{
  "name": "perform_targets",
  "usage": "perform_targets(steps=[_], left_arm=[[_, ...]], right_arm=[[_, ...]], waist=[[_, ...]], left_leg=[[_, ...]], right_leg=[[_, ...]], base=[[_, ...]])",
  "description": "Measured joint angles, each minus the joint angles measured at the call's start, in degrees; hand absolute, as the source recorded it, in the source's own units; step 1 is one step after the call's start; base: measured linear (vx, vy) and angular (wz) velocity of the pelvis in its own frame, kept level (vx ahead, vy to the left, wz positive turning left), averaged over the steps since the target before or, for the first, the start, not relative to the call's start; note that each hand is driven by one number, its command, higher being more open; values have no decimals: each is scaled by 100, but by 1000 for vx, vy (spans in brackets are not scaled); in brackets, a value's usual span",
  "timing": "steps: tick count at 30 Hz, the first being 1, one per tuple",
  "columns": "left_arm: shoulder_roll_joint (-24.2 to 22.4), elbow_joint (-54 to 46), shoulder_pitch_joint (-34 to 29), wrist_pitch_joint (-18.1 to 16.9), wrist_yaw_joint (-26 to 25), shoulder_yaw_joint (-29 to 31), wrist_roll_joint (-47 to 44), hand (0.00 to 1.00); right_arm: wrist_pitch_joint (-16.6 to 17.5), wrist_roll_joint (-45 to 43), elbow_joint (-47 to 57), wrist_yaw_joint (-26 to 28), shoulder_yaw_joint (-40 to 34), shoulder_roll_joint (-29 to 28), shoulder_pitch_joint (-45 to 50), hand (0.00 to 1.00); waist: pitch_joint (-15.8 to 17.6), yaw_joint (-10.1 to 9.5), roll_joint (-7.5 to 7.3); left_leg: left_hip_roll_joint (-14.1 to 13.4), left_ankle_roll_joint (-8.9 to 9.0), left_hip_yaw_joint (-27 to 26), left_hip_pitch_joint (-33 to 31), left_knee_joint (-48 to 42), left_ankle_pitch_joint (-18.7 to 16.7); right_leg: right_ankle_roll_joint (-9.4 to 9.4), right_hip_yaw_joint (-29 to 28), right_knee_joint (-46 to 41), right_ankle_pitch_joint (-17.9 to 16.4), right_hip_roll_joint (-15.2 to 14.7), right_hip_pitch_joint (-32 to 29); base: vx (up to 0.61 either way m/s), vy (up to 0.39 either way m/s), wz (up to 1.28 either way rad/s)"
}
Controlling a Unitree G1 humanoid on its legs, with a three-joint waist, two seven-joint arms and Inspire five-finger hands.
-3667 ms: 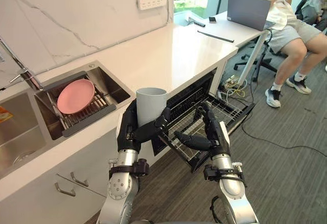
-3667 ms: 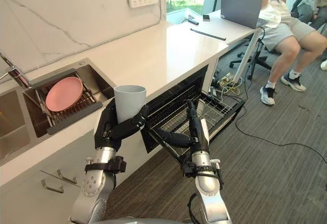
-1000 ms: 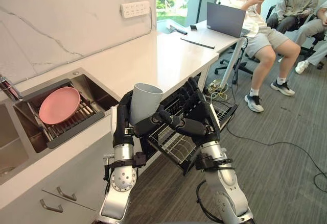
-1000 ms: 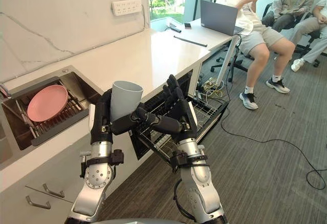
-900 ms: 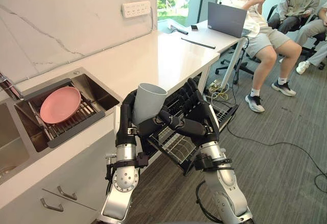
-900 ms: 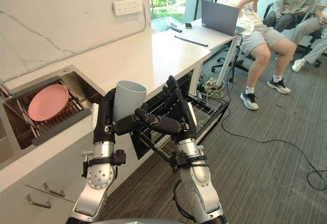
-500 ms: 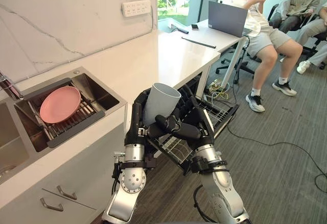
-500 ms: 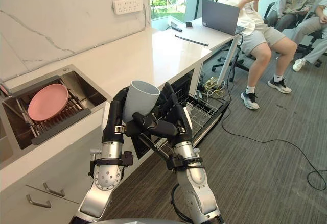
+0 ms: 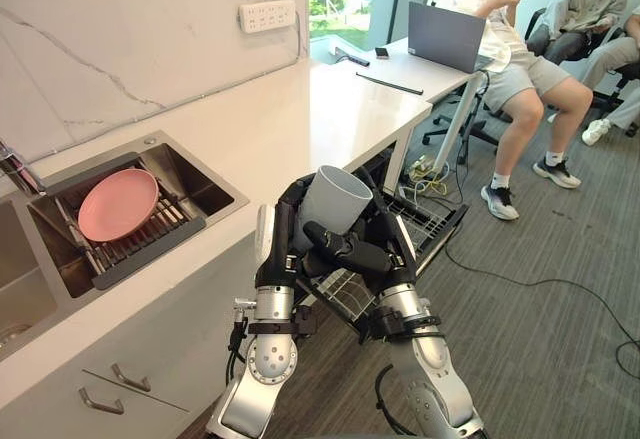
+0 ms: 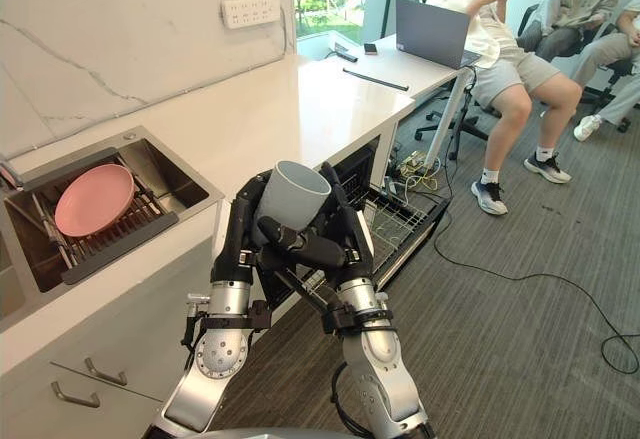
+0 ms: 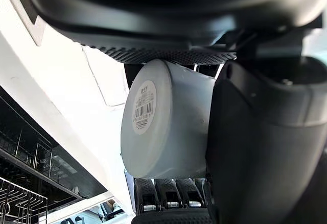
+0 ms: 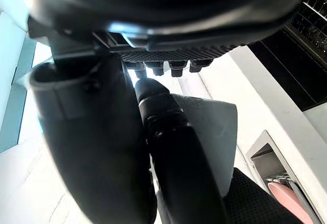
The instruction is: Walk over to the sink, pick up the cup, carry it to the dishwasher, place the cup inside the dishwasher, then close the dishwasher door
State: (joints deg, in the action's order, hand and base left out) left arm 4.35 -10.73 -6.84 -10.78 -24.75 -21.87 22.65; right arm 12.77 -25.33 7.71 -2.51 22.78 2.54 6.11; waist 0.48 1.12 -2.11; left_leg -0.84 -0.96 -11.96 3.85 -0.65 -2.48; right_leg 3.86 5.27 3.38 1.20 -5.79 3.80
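Now | left robot hand (image 9: 281, 247), right robot hand (image 9: 386, 245) grip smooth grey cylindrical cup (image 9: 334, 199)

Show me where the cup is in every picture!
Left eye view: cup mid-picture, held in the left hand.
Right eye view: cup just left of centre.
Left wrist view: cup against the palm, base toward the camera.
Right wrist view: cup past the right hand.
Landmark: pink plate, left of the cup in both eye views.
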Motion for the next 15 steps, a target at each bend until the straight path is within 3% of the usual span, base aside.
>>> perform_targets(steps=[2, 3, 15], left_arm=[[20, 39, 0, 0, -2, -62, 2, 0], [28, 60, -2, 0, -29, -111, 3, 0], [91, 269, 0, -33, -59, -222, 206, 0]], right_arm=[[0, 0, 0, 1, 32, -1, -17, 100], [0, -3, -5, -5, 27, -3, -27, 0], [-5, -1, -264, -285, -24, 32, -124, 0]], waist=[[-16, -3, -24], [-26, -3, -40], [-55, -12, -82]], left_leg=[[0, 0, 0, 0, 5, 0], [1, 0, -1, 0, 8, 0], [3, 0, -15, -7, 10, 0]], right_leg=[[0, 0, 4, 0, 1, 0], [0, 0, 4, 0, 0, -2], [1, -20, 5, 0, 0, -22]], base=[[0, 0, 0], [0, 0, 0], [0, 0, 0]])
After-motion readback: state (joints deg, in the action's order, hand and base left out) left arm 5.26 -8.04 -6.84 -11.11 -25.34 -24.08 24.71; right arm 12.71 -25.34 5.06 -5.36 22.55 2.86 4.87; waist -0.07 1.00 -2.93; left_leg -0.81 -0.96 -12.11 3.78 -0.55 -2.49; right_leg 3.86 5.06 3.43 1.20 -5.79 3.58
